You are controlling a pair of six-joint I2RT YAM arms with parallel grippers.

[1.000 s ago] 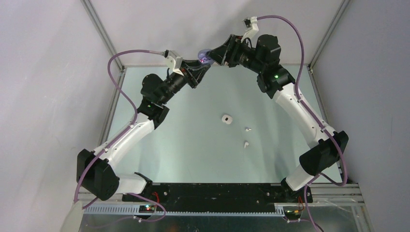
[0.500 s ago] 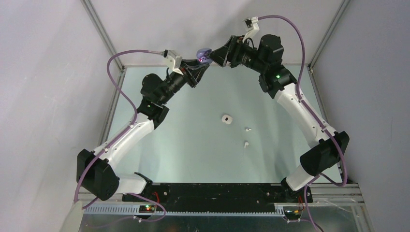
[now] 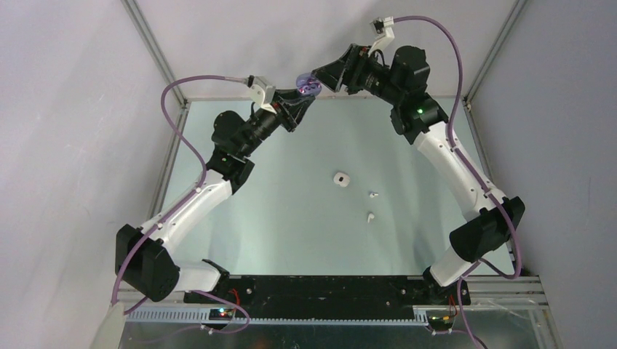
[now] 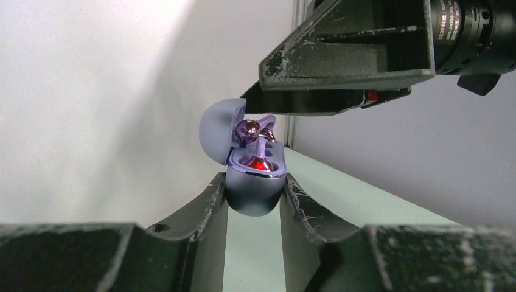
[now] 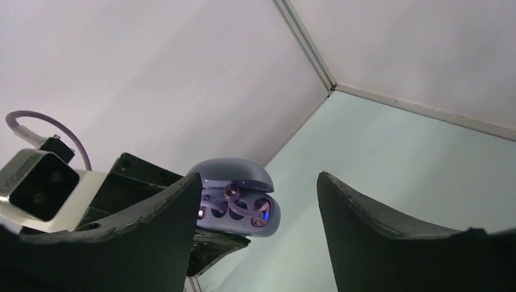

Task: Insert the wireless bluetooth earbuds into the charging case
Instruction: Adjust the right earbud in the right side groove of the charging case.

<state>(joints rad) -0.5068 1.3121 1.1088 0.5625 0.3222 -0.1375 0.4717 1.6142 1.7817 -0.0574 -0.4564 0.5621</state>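
Observation:
My left gripper (image 3: pixel 300 98) is shut on the base of a purple charging case (image 3: pixel 308 82), held high at the table's far edge with its lid open. In the left wrist view the case (image 4: pixel 252 194) sits between my fingers, a purple earbud (image 4: pixel 255 131) lying at its mouth and a red light inside. My right gripper (image 3: pixel 320 75) is open and empty, right beside and above the case. In the right wrist view the case (image 5: pixel 240 207) shows between its spread fingers. Two white earbuds (image 3: pixel 373 195) (image 3: pixel 370 216) lie on the table.
A small white charging case (image 3: pixel 340 178) lies on the green table (image 3: pixel 291 218) near the middle, left of the white earbuds. Grey enclosure walls and metal frame posts (image 3: pixel 149 43) stand close behind both grippers.
My right gripper has opened wider beside the purple case. My left gripper has held the case still.

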